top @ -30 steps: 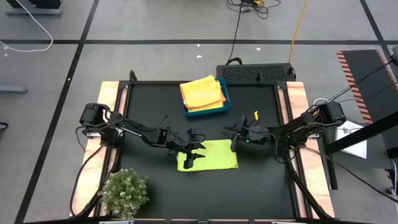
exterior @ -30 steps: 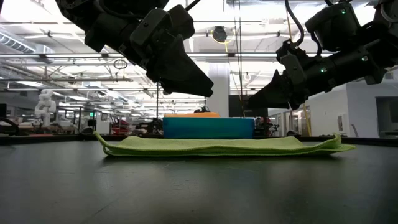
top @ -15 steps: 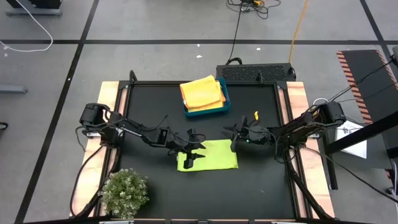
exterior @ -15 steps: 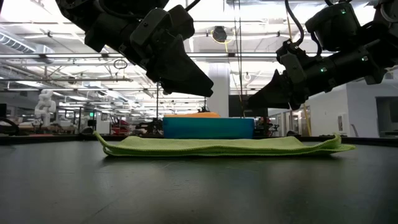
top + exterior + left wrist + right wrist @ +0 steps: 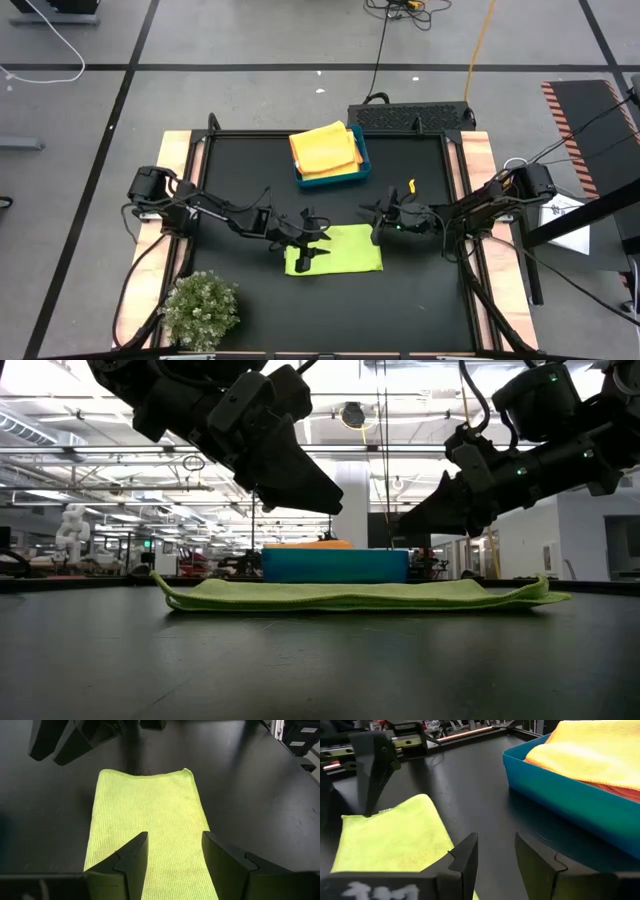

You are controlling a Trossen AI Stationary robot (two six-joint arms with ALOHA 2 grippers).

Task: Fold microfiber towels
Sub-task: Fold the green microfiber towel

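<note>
Lime green towel (image 5: pixel 335 250): folded into a flat rectangle, lying on the black worktop (image 5: pixel 420 290) toward its front middle, between the two arms; in the low view (image 5: pixel 360 595) it lies flat with its two ends slightly raised.
Yellow towel (image 5: pixel 325 147): folded, on top of the pile in the blue bin (image 5: pixel 362 165); an orange edge shows under it.
Blue bin: at the back middle of the worktop, well behind the lime green towel.
Left end effector (image 5: pixel 315 240): hovers over the left end of the lime green towel, clear of the cloth, fingers (image 5: pixel 132 857) parted with nothing between them, released.
Right end effector (image 5: pixel 378 225): hovers at the towel's back right corner, above the cloth, fingers (image 5: pixel 466 857) apart and empty, released.
Plant (image 5: pixel 200 310): small green bush at the front left corner of the worktop.
</note>
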